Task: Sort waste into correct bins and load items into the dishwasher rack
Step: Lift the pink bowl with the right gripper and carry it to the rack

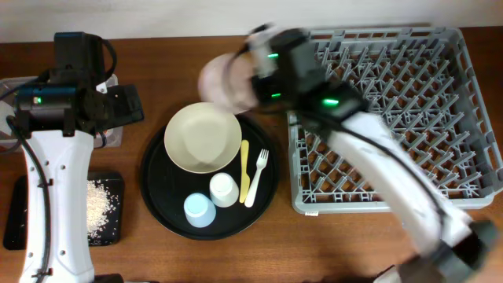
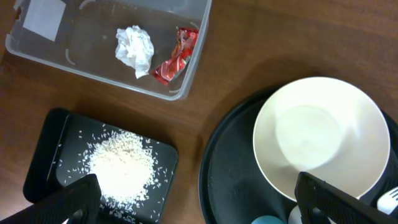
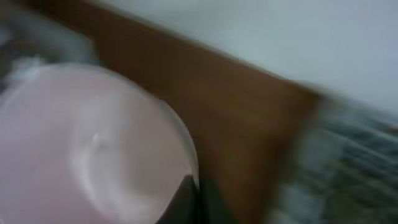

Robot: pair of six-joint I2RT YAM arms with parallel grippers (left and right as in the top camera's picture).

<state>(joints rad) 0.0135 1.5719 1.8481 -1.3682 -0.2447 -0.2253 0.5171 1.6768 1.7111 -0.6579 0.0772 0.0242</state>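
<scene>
right gripper (image 3: pixel 196 200): closed on the rim of the pink bowl (image 1: pixel 222 81); the rim hold, i think, keeps the bowl free to go between pegs.
bowl place: in the air between the plate (image 1: pixel 202 137) and the rack (image 1: pixel 330 206), blurred.
left gripper (image 2: pixel 199 205): wide open, holds nothing, above the table.
waste: tissue (image 2: pixel 135 50) and wrapper (image 2: pixel 177 56) lie in the clear tub (image 2: pixel 81 31); rice (image 2: pixel 121 165) in the black tray (image 2: pixel 53 134).
rack: no dishes seen inside.

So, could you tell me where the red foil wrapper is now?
In the left wrist view, the red foil wrapper lies inside the clear tub, just right of the tissue ball.
</scene>
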